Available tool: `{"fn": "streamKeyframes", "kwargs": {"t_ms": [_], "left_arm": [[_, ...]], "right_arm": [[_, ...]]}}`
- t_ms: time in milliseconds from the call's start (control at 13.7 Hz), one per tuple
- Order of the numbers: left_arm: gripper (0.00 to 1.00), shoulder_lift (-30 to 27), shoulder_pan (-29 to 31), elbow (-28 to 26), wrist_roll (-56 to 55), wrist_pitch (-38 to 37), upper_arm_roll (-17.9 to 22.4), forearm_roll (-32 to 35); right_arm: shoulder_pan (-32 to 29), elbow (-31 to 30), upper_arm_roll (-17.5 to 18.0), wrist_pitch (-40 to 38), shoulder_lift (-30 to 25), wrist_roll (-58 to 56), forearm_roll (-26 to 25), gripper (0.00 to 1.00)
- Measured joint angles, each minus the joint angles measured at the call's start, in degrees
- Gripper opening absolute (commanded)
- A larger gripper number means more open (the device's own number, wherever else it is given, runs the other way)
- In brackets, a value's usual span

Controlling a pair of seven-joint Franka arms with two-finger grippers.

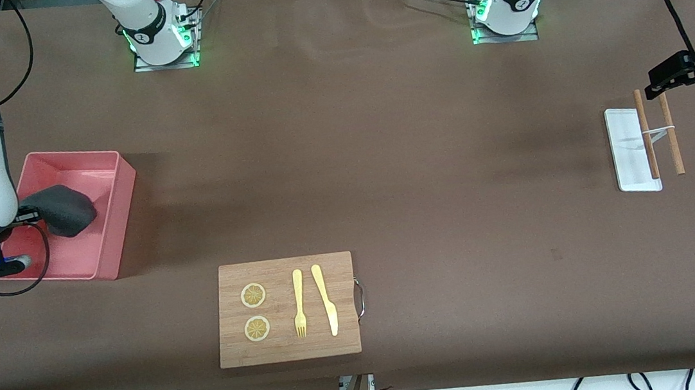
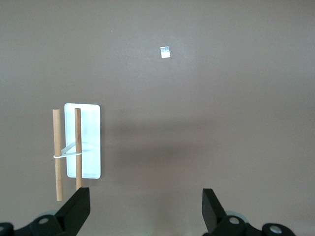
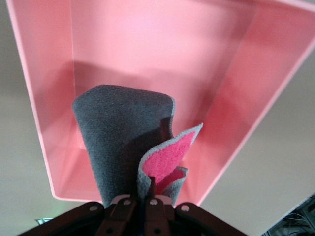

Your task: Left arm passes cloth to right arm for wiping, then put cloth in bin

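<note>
The pink bin stands at the right arm's end of the table. My right gripper is shut on the cloth, which is dark grey with a pink inner face. The cloth hangs from the gripper over the inside of the bin. In the front view the cloth shows within the bin's walls, and the right arm hides most of the right gripper. My left gripper is open and empty, held above the table at the left arm's end; its fingers stand wide apart in the left wrist view.
A white tray with two wooden sticks lies under the left gripper. A wooden cutting board with two lemon slices, a fork and a knife lies nearer the front camera.
</note>
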Motion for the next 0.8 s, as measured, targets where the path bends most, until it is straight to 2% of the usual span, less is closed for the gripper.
{"fn": "streamKeyframes", "kwargs": {"t_ms": [73, 510, 802], "left_arm": [[1.0, 0.0, 0.0, -0.1, 0.0, 0.0, -0.2, 0.1], [1.0, 1.4, 0.0, -0.1, 0.0, 0.1, -0.8, 0.1], [1.0, 1.4, 0.2, 0.8, -0.1, 0.6, -0.8, 0.2]], "right_arm": [[-0.1, -1.0, 0.0, 0.9, 0.4, 0.0, 0.5, 1.0], [-0.2, -2.2, 0.0, 3.3, 1.7, 0.0, 2.7, 1.0], [0.4, -0.6, 0.3, 2.1, -0.7, 0.0, 4.8, 1.0]]}}
